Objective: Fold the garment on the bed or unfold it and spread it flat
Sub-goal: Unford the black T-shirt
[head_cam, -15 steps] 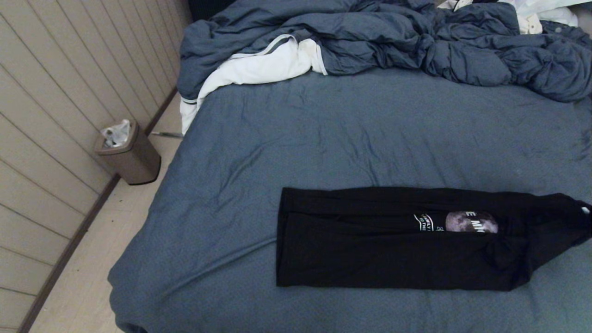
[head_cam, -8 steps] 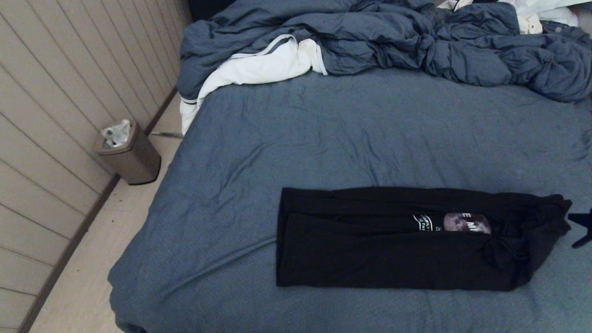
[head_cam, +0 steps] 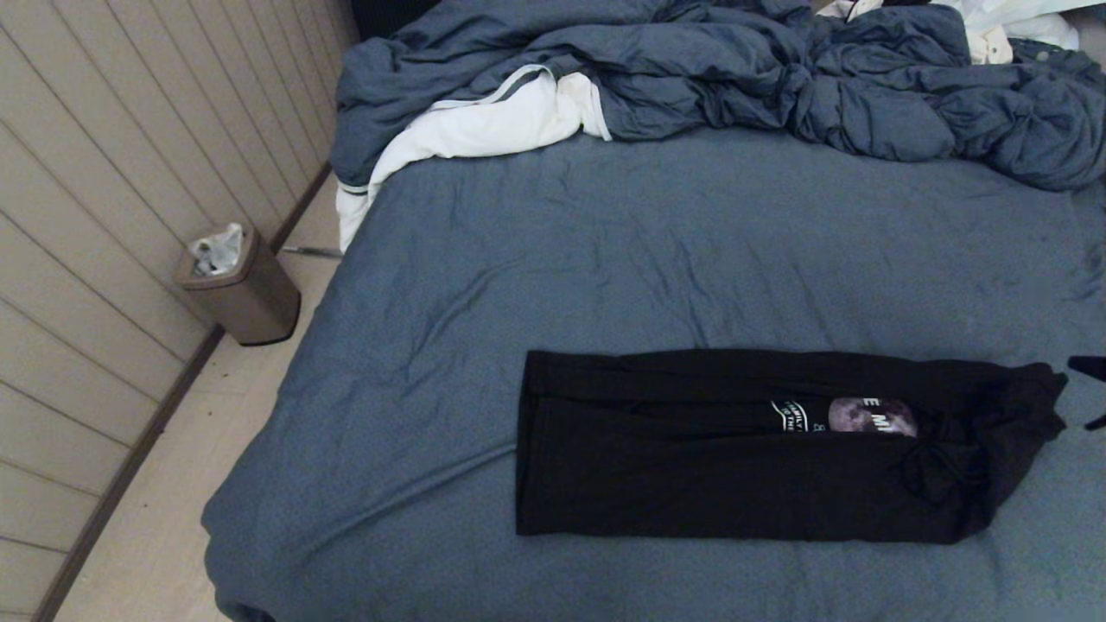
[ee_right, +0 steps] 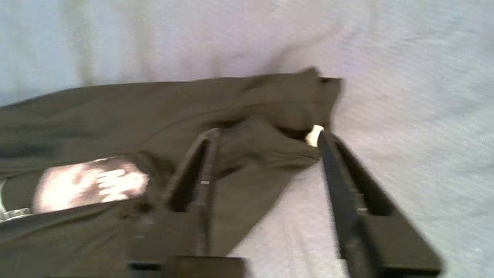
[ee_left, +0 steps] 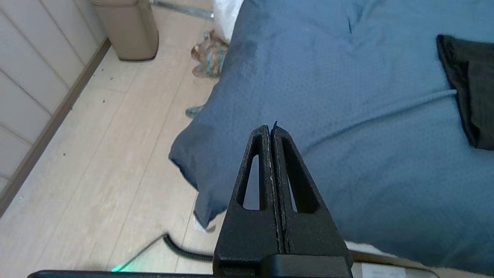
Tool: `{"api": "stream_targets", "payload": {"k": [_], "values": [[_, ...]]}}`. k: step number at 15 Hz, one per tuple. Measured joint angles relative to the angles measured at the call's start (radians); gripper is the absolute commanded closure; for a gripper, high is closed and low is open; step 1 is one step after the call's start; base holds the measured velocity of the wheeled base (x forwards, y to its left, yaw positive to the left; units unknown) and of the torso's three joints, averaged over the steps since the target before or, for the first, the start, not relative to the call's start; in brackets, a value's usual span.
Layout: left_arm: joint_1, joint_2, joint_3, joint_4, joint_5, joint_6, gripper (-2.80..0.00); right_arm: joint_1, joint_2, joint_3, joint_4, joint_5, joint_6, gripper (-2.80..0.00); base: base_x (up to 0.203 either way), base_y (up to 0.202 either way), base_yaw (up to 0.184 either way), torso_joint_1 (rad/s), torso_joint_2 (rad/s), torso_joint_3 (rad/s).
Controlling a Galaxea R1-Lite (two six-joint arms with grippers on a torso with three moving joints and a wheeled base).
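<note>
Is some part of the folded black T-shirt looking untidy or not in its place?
Yes. The garment lies as a long neat strip on the bed, but its end near the open right gripper is bunched and crumpled, with a rounded, uneven edge. The opposite end is straight.

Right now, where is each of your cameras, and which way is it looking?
Head view: up on my head, looking down at the bed and the black T-shirt; only the right gripper peeks in at the edge.
Left wrist view: behind the shut left gripper, looking over the bed's corner, the floor and a bin.
Right wrist view: behind the open right gripper, looking at the shirt's collar end.
Shared: all three show the shirt on the bed; the head and left wrist views also share the bin.
</note>
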Motion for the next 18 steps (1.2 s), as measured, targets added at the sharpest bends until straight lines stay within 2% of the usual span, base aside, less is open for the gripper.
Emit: {"api": "stream_targets", "payload": {"k": [3,5,8,11,12,14,18], "values": [[0.000,0.073,-0.176,0.071,-0.004,-0.089,0.00,0.043,-0.023,-0.041,0.106,0.011,0.003,0.00,0.000,0.000,0.000,0.000,0.00,0.000],[-0.002,0.205,-0.287,0.106,-0.036,-0.143,0.00,0.092,-0.028,-0.073,0.179,0.010,0.030,0.00,0.000,0.000,0.000,0.000,0.00,0.000],[-0.005,0.468,-0.426,0.077,-0.123,-0.171,0.00,0.143,-0.019,-0.148,0.304,0.006,0.099,0.00,0.000,0.000,0.000,0.000,0.00,0.000],[-0.050,0.773,-0.553,0.055,-0.209,-0.187,0.00,0.176,-0.002,-0.180,0.341,0.002,0.106,0.00,0.000,0.000,0.000,0.000,0.00,0.000],[-0.089,0.877,-0.589,0.046,-0.227,-0.197,0.00,0.181,0.003,-0.183,0.341,-0.002,0.106,0.00,0.000,0.000,0.000,0.000,0.00,0.000],[-0.214,1.090,-0.669,0.005,-0.240,-0.226,0.00,0.193,0.019,-0.183,0.342,-0.028,0.106,0.00,0.000,0.000,0.000,0.000,0.00,0.000],[-0.503,1.455,-0.839,-0.129,-0.188,-0.296,0.00,0.214,0.088,-0.201,0.332,-0.120,0.100,0.00,0.000,0.000,0.000,0.000,0.00,0.000]]}}
